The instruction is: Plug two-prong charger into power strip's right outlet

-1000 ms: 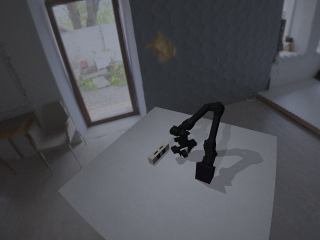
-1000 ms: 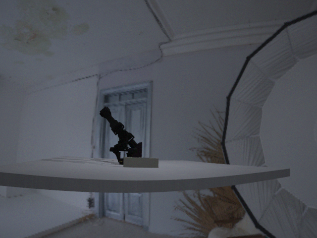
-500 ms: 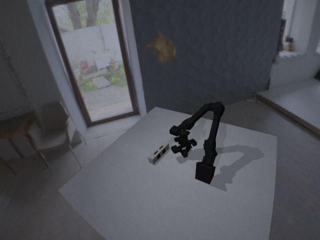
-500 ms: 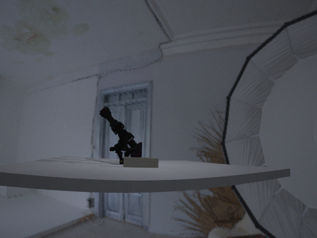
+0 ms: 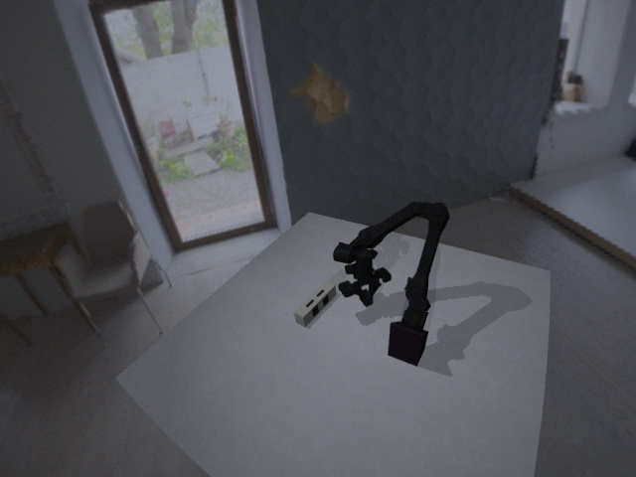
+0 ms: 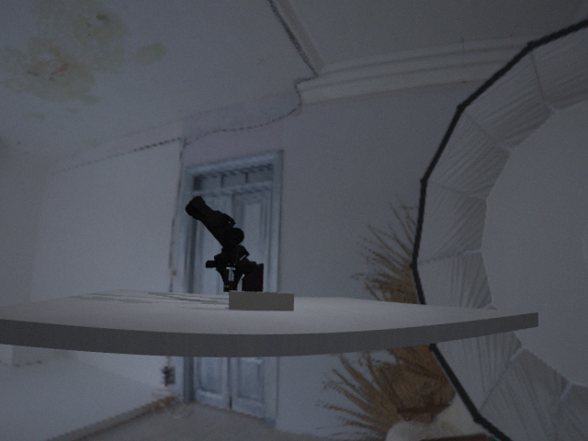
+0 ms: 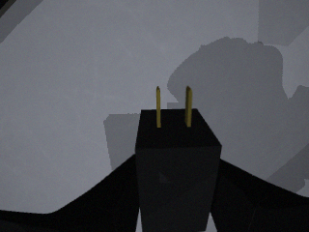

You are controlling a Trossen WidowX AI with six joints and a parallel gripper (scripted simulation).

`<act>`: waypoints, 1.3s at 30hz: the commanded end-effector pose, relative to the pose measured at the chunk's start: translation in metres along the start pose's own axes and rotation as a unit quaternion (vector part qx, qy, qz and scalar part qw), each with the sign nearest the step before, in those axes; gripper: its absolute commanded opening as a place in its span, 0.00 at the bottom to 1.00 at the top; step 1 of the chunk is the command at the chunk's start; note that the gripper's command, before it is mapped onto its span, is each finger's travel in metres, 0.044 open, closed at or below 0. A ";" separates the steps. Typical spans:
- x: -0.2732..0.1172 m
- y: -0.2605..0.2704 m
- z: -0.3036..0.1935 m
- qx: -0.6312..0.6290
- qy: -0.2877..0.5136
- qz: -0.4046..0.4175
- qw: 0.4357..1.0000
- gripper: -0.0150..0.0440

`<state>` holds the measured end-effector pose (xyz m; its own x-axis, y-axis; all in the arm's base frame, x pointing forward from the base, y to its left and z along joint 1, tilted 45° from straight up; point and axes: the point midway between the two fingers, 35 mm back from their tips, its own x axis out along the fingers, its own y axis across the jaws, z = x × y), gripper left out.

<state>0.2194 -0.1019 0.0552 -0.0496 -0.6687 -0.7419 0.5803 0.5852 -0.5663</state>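
Note:
The pale power strip (image 5: 303, 316) (image 6: 261, 301) lies on the table, left of the gripper in the top view. Two dark slots show on its top and two dark squares on its near side. The gripper (image 5: 366, 293) (image 6: 229, 286) (image 7: 177, 176) is shut on the black charger (image 5: 366, 298) (image 7: 177, 186) and holds it a little above the table, to the right of the strip in the top view. The charger's two gold prongs (image 7: 158, 108) (image 7: 188, 108) point toward the top of the wrist view. The fingertips are partly hidden behind the charger there.
The white table (image 5: 308, 410) (image 6: 379, 334) carries the strip and the arm's dark base (image 5: 406, 343). The arm's shadow (image 5: 472, 313) falls to the right of the base in the top view. The table's far edge lies behind the arm there.

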 end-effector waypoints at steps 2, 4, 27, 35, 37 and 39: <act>-0.007 0.000 -0.001 0.000 -0.002 0.000 1.000 0.25; -0.006 0.002 -0.001 -0.005 -0.002 0.000 1.000 0.25; 0.010 0.033 0.008 -0.118 -0.004 -0.007 0.993 0.25; 0.017 0.045 0.010 -0.157 -0.004 -0.010 0.988 0.25; 0.019 0.048 0.011 -0.167 -0.004 -0.010 0.986 0.25; 0.021 0.050 0.011 -0.176 -0.004 -0.011 0.984 0.25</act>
<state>0.2528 -0.0916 0.0202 -0.0509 -0.6819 -0.7297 0.2953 0.6877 -0.6632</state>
